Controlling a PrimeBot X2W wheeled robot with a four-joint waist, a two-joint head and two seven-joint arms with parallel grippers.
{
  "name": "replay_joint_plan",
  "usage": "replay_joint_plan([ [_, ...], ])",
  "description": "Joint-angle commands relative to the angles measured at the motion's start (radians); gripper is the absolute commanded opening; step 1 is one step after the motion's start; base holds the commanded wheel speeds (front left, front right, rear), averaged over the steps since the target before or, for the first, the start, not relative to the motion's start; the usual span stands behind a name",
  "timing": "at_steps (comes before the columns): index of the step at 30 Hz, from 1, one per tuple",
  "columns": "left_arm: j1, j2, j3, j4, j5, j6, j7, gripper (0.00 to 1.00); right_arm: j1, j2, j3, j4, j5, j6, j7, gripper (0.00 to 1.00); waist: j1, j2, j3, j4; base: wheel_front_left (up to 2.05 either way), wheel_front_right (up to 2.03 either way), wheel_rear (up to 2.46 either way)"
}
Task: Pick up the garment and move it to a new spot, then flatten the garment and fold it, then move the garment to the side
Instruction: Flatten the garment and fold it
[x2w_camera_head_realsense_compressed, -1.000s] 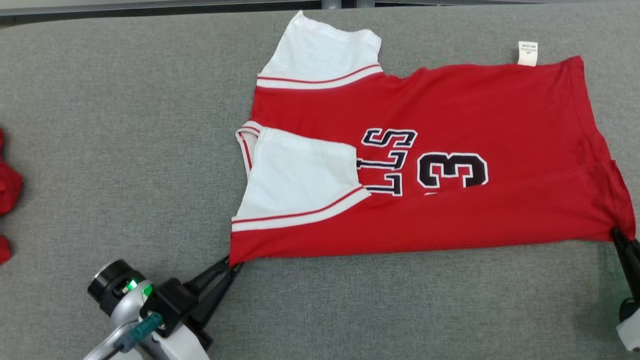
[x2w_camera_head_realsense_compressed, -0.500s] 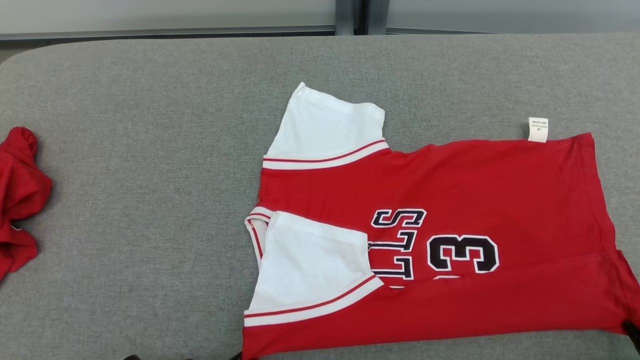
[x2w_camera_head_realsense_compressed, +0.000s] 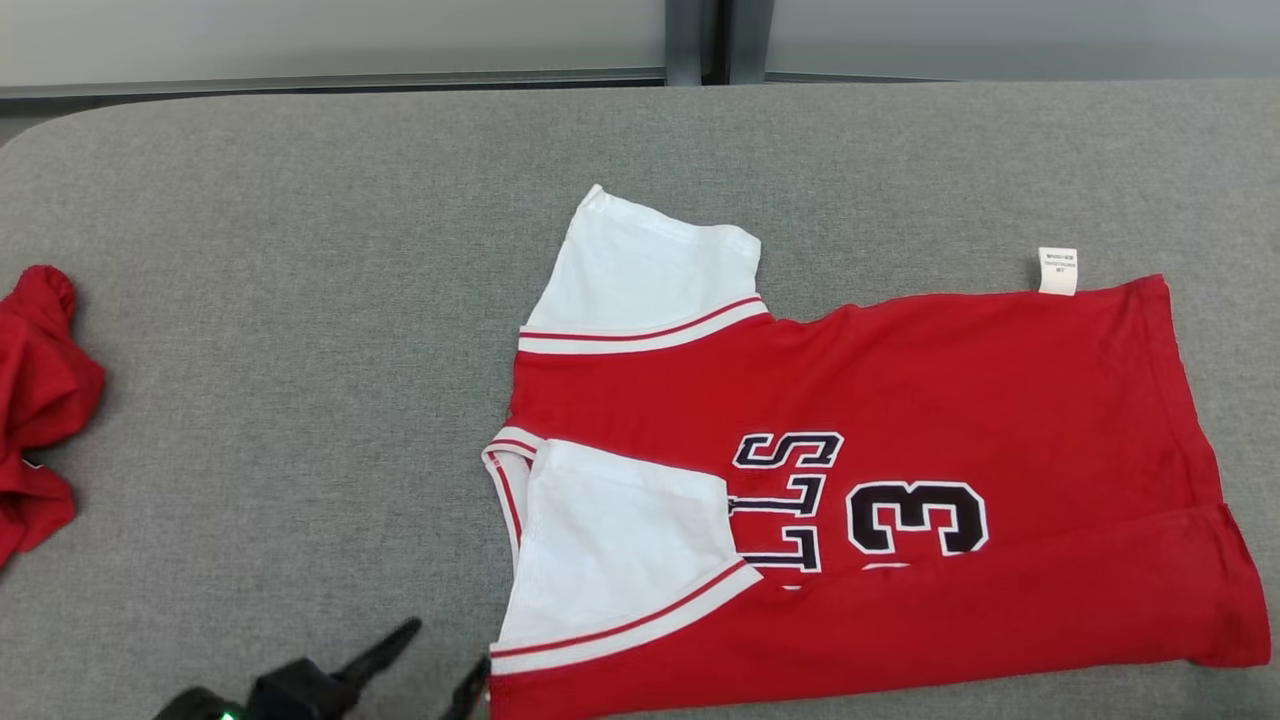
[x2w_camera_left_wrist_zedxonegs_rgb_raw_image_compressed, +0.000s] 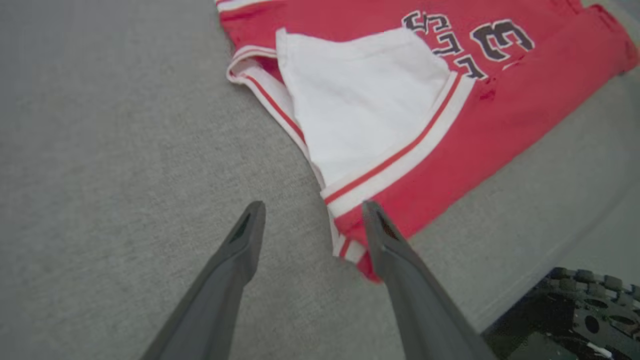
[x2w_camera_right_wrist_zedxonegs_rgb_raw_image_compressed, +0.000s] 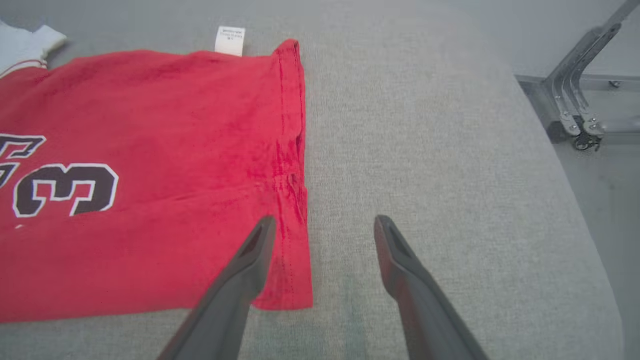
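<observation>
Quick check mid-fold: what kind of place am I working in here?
Probably a lab or test room, not a home: a big grey cloth-covered table, a bare metal frame beside it, a jersey laid out.

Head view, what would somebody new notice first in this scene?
The red jersey with a black number 3 lies flat on the right half of the grey table, one white sleeve folded in over its body. A crumpled red cloth sits at the view's left edge. The left end effector stands open at the jersey's near left corner.
</observation>
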Motion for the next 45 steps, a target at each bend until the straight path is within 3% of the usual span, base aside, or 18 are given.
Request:
replay_joint_plan([
  [1,-0.021,0.01,0.039,-0.035,-0.005,0.02,-0.025,1.0,-0.035,0.013,-0.008,-0.035,-0.025,-0.002,-0.027,1.0,0.0,0.0,0.003,-0.001,0.0,0.0,0.0],
  [5,-0.128,-0.011,0.136,-0.096,-0.026,0.044,-0.069,1.0,-0.117,0.024,0.054,-0.091,-0.093,-0.001,-0.131,1.0,0.0,0.0,0.024,0.003,0.0,0.0,0.0],
  [9,-0.322,-0.057,0.158,-0.084,-0.078,0.003,0.006,1.0,-0.223,0.023,0.133,-0.071,-0.16,-0.002,-0.221,1.0,0.0,0.0,0.065,0.004,0.0,0.0,0.0],
  [15,-0.704,-0.109,0.149,0.118,-0.281,-0.157,0.28,1.0,-0.374,0.012,0.23,-0.013,-0.21,-0.002,-0.294,1.0,0.0,0.0,0.14,-0.016,0.0,0.0,0.0],
  [22,-1.087,-0.158,0.104,0.408,-0.355,-0.203,0.566,1.0,-0.523,0.043,0.317,0.056,-0.21,-0.002,-0.35,1.0,0.0,0.0,0.235,-0.091,0.0,0.0,0.0],
  [27,-1.2,-0.157,0.052,0.519,-0.329,-0.221,0.658,1.0,-0.581,0.067,0.365,0.105,-0.202,-0.002,-0.391,1.0,0.0,0.0,0.277,-0.14,0.0,0.0,0.0],
  [35,-1.291,-0.135,-0.039,0.661,-0.283,-0.243,0.697,1.0,-0.63,0.094,0.396,0.18,-0.196,-0.002,-0.464,1.0,0.0,0.0,0.334,-0.217,0.0,0.0,0.0],
  [45,-1.299,-0.095,-0.105,0.662,-0.31,-0.246,0.707,1.0,-0.63,0.097,0.397,0.219,-0.185,-0.002,-0.496,1.0,0.0,0.0,0.345,-0.25,0.0,0.0,0.0],
])
